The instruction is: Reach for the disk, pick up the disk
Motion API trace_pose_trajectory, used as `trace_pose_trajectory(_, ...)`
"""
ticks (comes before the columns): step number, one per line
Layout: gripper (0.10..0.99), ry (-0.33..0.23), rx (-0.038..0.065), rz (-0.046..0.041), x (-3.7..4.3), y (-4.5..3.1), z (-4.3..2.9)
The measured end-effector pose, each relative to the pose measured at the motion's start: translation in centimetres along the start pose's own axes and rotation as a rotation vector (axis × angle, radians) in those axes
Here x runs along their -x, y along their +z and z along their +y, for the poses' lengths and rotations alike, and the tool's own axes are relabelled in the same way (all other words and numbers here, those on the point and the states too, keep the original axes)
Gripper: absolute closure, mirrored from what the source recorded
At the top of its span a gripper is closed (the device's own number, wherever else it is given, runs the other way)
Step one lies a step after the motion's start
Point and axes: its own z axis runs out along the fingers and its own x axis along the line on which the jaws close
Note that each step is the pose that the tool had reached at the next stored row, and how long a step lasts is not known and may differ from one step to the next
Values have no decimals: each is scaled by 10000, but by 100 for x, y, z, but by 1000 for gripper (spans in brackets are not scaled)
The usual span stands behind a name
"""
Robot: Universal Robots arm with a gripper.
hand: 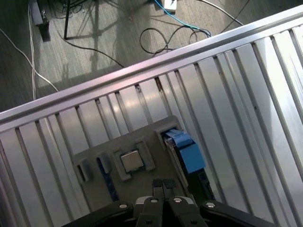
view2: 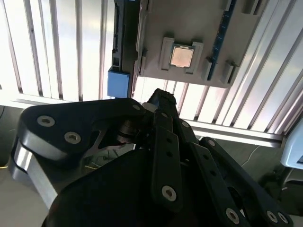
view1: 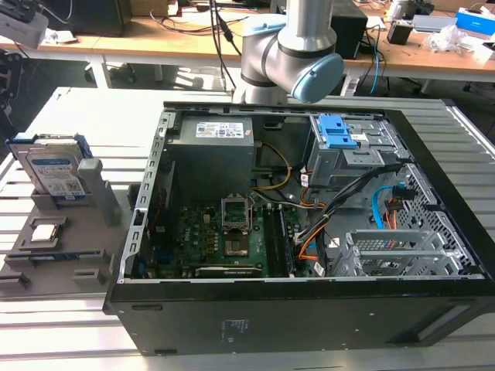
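The disk is a silver drive with a white and blue label and a blue side bracket. It stands on edge in a slot of the grey fixture at the exterior view's left. Both wrist views look down on it edge-on, with the disk beside the fixture's chip seat and the disk a dark strip ending in a blue block. My gripper hangs well above the fixture with its fingers together and nothing between them. The gripper tip lies over the fixture's edge, next to the disk and clear of it.
A small square processor chip sits in the fixture beside the disk. An open black computer case stands at the exterior view's right of the fixture. Both rest on a ribbed aluminium table, with cables on the floor beyond its edge.
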Motion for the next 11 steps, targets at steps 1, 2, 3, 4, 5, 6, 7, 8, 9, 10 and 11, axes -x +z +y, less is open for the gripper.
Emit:
trace_pose_trajectory(1, 980, -63, 0, 3, 0, 0, 0)
trace_pose_trajectory(2, 980, -172, 0, 7, 0, 0, 0)
trace_pose_trajectory(3, 980, -278, 0, 11, 0, 0, 0)
trace_pose_trajectory(4, 980, -364, 0, 15, 0, 0, 0)
trace_pose_trajectory(5, 980, -475, 0, 18, 0, 0, 0)
trace_pose_trajectory(6, 980, -584, 0, 23, 0, 0, 0)
trace_pose_trajectory(7, 980, -679, -1, 26, 0, 0, 0)
trace_pose_trajectory(8, 980, -732, 0, 29, 0, 0, 0)
trace_pose_trajectory(9, 980, -801, 0, 31, 0, 0, 0)
trace_pose_trajectory(10, 980, -889, 0, 35, 0, 0, 0)
trace_pose_trajectory(11, 980, -959, 0, 37, 0, 0, 0)
